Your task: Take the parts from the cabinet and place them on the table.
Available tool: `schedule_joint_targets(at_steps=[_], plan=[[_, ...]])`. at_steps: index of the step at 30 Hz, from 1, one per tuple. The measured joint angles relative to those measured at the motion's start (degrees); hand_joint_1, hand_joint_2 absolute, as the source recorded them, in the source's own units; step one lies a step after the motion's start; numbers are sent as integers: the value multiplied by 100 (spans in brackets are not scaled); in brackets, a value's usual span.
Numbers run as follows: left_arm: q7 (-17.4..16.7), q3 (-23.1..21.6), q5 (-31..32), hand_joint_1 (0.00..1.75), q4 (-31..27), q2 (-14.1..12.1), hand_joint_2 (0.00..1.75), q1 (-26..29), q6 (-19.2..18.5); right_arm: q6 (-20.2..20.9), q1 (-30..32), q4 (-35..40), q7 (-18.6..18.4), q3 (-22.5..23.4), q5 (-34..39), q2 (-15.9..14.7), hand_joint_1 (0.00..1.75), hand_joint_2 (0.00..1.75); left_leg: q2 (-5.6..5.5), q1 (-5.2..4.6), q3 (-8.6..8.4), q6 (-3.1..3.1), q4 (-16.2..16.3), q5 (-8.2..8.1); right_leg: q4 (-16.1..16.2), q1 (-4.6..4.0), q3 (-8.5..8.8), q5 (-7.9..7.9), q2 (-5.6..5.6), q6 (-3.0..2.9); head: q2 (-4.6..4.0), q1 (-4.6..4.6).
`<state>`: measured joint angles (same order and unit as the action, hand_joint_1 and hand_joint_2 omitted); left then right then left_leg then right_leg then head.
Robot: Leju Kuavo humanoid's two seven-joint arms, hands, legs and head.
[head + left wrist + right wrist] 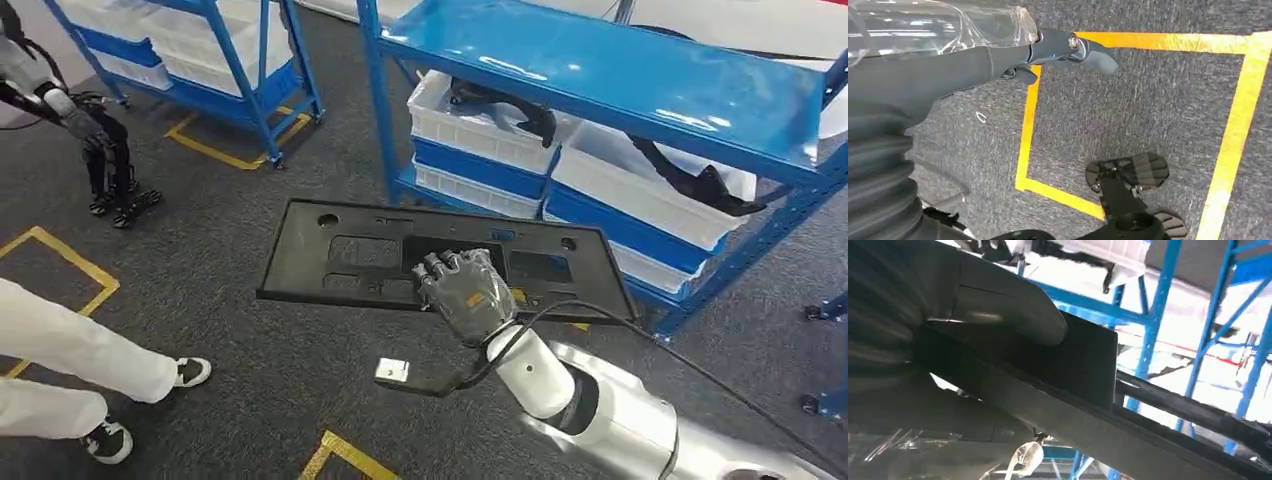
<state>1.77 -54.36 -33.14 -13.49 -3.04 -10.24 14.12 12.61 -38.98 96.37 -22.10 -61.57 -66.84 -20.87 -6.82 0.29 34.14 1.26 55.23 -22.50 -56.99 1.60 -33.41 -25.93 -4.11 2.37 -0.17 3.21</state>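
The right hand [462, 292] grips the near long edge of a flat black panel [340, 255], its fingers curled over the top face near the middle of that edge; from the head view the thumb is hidden beneath the part. In the right wrist view the thick grey thumb [1013, 310] presses against the dark panel [1083, 360] from the other side, though much of that picture is blurred and the panel's edges run out of frame. The panel is held roughly level in the air above the grey carpet [250, 400], in front of the blue cabinet [620, 70], with its far right corner close to the lower shelf. A black cable [600, 320] loops from the wrist along the silver right arm [600, 400]. The left hand [1068, 50] hangs over the floor, a grey finger stretched out with nothing seen in it; a clear plastic cover lies over the rest of it, and it is released. Under it lies a yellow floor line [1233, 135]. On the cabinet's lower shelves sit white bins [480, 125] holding dark curved parts [500, 105], partly cut off by the shelf above. A small white device hangs in the air on a black mount at the right wrist. At the left edge a person's legs [70, 370] in white enter, cut off above the knee
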Motion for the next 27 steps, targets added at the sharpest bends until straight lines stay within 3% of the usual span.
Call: schedule_joint_targets(at_steps=[1,2,3,4,6,7,8,9,11,12,13,16,17,18,19,20,22,23,24,26,27], plan=[[2,0,-2,0,0,-7,175,11,11,0,-11,0,0,2,-9,-4,175,175,-60,27,14,-39,-22,24,-1,-24,-1,9,56,-38,-2,-2],[2,0,-4,0,0,-33,175,24,13,0,-27,4,0,4,-46,2,175,175,-97,33,32,-52,1,8,38,36,5,39,149,-85,0,-6],[2,-2,-6,0,0,-20,175,47,15,2,-52,7,-2,6,-65,-2,175,175,200,0,101,-90,122,-87,44,22,20,42,194,-100,-2,6],[2,-2,-6,0,0,-20,175,22,17,2,-57,20,-11,9,-105,-2,175,175,429,6,241,-138,452,-276,43,19,23,38,262,-144,0,42],[-7,0,-15,0,0,-31,175,-6,28,6,-60,35,-20,15,-129,-15,175,175,595,35,720,-198,1436,-690,41,-3,24,29,412,-157,-2,42],[-7,0,-15,0,0,-31,175,0,28,13,-56,35,-26,15,-147,-26,175,175,614,38,904,-208,1804,-791,40,-4,22,23,486,-160,-2,46],[-7,0,-15,0,0,-33,175,18,28,22,-56,37,-33,17,-153,-35,175,175,624,41,944,-208,1877,-754,40,-4,25,18,549,-162,-2,46],[-7,0,-15,0,0,-39,175,35,28,26,-57,46,-39,20,-157,-42,175,175,634,40,858,-200,1686,-621,40,-5,30,8,609,-159,-2,46],[-7,0,-15,0,0,-59,175,49,28,39,-59,63,-46,57,-171,-55,175,175,751,20,305,-137,628,-141,42,-12,68,-14,727,-140,-2,46],[-7,0,-13,0,0,-63,175,43,28,39,-61,83,-52,81,-171,-61,175,175,977,-20,39,-81,149,21,45,-19,93,-28,775,-123,-2,46],[-7,0,-11,0,0,-74,175,24,28,37,-62,96,-55,101,-175,-70,175,175,1124,-115,-19,-45,-11,-40,36,-64,97,-50,824,-89,-2,46],[-28,0,-2,0,0,-92,175,49,26,39,-59,114,-59,114,-177,-85,175,175,925,-125,22,22,-5,-31,79,-57,146,-69,970,-30,-2,42],[-33,0,0,0,0,-94,175,64,26,39,-59,131,-59,122,-177,-85,175,175,856,-102,-46,72,-59,5,90,-74,178,-86,1032,19,-2,42],[-31,0,2,0,0,-98,175,93,26,37,-56,140,-61,147,-179,-105,175,175,807,-56,-73,105,-93,35,12,-36,169,-166,846,40,-2,37],[-26,0,11,0,0,-98,175,90,26,35,-58,142,-61,164,-181,-109,175,175,748,-45,-75,157,-95,51,-258,-48,50,-369,629,22,-2,35],[-22,0,20,0,0,-101,175,80,30,35,-44,142,-59,164,-188,-109,175,175,697,-44,-77,169,-95,50,-693,-47,-143,-599,512,16,-2,22],[-13,0,20,0,0,-101,175,77,28,37,23,142,-59,164,-188,-129,175,175,535,-52,-78,182,-94,44,-1632,-47,-610,-948,436,31,-2,20],[-13,0,20,0,0,-101,175,86,31,37,55,142,-59,164,-186,-131,175,175,454,-54,-82,182,-93,44,-1800,-46,-721,-933,434,34,-2,20],[-13,0,20,0,0,-101,175,101,28,37,63,142,-59,164,-186,-133,175,175,371,-49,-87,180,-89,43,-1656,-45,-682,-767,433,34,-2,20],[-13,0,28,0,0,-101,175,119,28,37,51,142,-59,166,-188,-140,175,175,215,-29,-96,164,-64,32,-767,-30,-307,-229,377,30,-2,17],[-11,0,39,0,0,-101,175,117,28,42,48,144,-50,170,-190,-140,175,175,138,-21,-96,135,-39,12,-231,-10,-73,26,231,33,-2,17]])
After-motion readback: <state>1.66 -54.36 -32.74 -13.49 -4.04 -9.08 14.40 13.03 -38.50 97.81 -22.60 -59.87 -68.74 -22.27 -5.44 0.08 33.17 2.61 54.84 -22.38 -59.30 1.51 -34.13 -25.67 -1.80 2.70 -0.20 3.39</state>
